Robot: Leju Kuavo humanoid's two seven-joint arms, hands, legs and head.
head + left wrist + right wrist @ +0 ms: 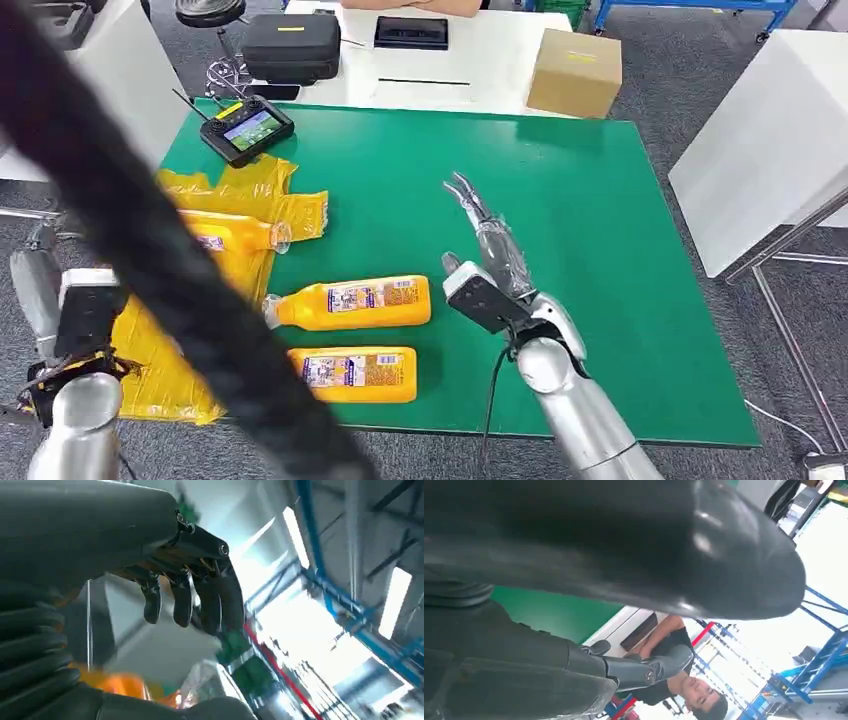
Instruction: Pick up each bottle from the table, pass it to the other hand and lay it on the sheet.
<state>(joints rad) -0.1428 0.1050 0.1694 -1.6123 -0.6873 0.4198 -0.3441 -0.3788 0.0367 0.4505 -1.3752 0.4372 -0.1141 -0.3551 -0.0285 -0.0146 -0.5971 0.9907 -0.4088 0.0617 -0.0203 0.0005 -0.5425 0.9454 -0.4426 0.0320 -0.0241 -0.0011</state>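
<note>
Green matting point(600, 250) covers my table. Two orange bottles point(352, 303) lie near its front edge, beside the yellow sheet point(240, 200), where a third bottle point(235, 235) lies. My right hand point(490, 250) is open above the mat. My left hand point(190, 590) holds nothing, fingers loosely curled.

Glossy plastic bottles point(352, 303), crinkled shiny yellow sheet point(245, 190), matt green table point(600, 220).
</note>
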